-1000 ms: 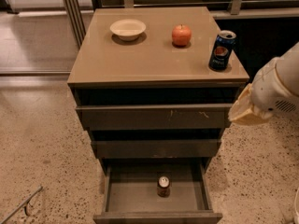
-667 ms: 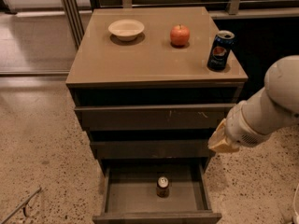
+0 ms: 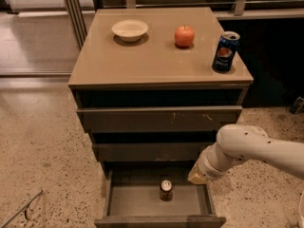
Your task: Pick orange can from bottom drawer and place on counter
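My gripper point(image 3: 197, 175): at the right wall of the open bottom drawer point(image 3: 156, 220), just below the middle drawer front point(image 3: 147, 151).
Drawer room: I see bare floor on both sides of the orange can point(image 3: 166, 189), open from above.
Counter point(image 3: 142, 63): front and middle bare.
In my way up there: bowl point(image 3: 129, 30) and apple point(image 3: 184, 35) at the back, Pepsi can point(image 3: 225, 51) by the right edge.

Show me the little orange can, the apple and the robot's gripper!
orange can point(image 3: 166, 190): camera view, middle of its body, upright in the bottom drawer point(image 3: 137, 201).
apple point(image 3: 184, 35): camera view, middle of its front skin.
gripper point(image 3: 198, 174): camera view, tan tip of the arm, just right of the can.
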Robot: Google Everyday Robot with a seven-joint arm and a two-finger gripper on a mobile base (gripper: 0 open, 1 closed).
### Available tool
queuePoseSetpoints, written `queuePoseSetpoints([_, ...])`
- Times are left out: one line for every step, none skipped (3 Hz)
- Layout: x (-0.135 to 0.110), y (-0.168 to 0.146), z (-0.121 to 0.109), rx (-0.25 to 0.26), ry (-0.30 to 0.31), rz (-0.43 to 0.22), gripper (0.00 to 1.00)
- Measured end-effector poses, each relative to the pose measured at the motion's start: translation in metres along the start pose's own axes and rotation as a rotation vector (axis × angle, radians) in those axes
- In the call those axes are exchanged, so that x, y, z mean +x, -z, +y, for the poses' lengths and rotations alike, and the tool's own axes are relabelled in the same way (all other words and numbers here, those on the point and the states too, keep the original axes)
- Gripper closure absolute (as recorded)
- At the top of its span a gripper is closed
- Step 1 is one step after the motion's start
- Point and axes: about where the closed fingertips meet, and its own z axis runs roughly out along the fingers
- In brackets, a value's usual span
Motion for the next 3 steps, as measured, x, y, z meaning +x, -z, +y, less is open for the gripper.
queuePoseSetpoints([0.0, 0.0, 0.0, 0.0, 0.0, 0.0, 1.0])
queuePoseSetpoints([0.0, 0.0, 0.0, 0.0, 0.0, 0.0, 0.81])
queuePoseSetpoints([-0.007, 0.021, 0.005, 0.109, 0.053, 0.019, 0.58])
